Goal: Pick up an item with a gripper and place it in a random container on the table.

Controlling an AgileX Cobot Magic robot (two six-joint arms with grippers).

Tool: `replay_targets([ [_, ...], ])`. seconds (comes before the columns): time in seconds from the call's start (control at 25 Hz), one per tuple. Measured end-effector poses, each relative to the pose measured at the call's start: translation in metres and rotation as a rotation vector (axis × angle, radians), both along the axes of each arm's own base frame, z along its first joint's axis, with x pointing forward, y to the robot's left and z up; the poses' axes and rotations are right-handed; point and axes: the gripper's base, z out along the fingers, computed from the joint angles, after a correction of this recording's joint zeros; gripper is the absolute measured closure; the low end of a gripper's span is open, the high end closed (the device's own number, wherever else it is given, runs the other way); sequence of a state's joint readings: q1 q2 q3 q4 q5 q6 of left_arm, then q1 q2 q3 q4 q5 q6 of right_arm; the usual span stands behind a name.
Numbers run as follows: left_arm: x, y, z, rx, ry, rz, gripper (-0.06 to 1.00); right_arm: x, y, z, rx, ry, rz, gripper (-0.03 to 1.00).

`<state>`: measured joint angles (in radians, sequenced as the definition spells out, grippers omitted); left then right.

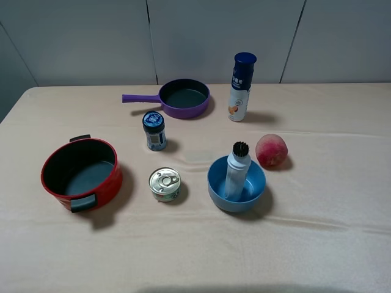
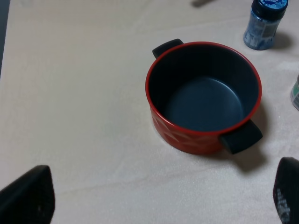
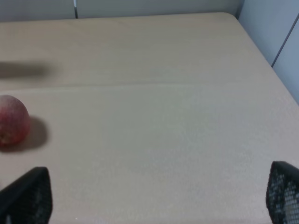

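Observation:
The slim white bottle (image 1: 236, 176) with a black ribbed cap stands leaning inside the round blue bowl (image 1: 220, 194) near the middle of the beige table (image 1: 317, 244). Neither arm shows in the exterior high view. The left gripper (image 2: 161, 198) is open and empty, with its dark fingertips (image 2: 28, 196) at the frame corners above bare cloth near the red pot (image 2: 204, 95). The right gripper (image 3: 154, 198) is open and empty, with its fingertips (image 3: 282, 191) wide apart over bare cloth to the right of the peach (image 3: 11, 120).
A red pot with black handles (image 1: 80, 174) sits at the left. A tin can (image 1: 165, 184) and a small blue-lidded jar (image 1: 154, 130) stand mid-table. A purple frying pan (image 1: 182, 97) and a taller white bottle with a dark blue cap (image 1: 241, 86) stand at the back. A peach (image 1: 271, 150) lies beside the bowl.

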<state>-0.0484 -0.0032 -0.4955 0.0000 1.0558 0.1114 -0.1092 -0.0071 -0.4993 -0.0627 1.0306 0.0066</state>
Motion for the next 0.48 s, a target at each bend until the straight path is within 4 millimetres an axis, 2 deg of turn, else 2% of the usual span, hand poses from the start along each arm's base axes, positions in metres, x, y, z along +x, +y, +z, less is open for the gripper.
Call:
replay_targets([
  [0.48, 0.0000, 0.0000, 0.0000, 0.000, 0.000, 0.001, 0.00, 0.0000, 0.0000, 0.0000, 0.000, 0.000, 0.000, 0.27],
])
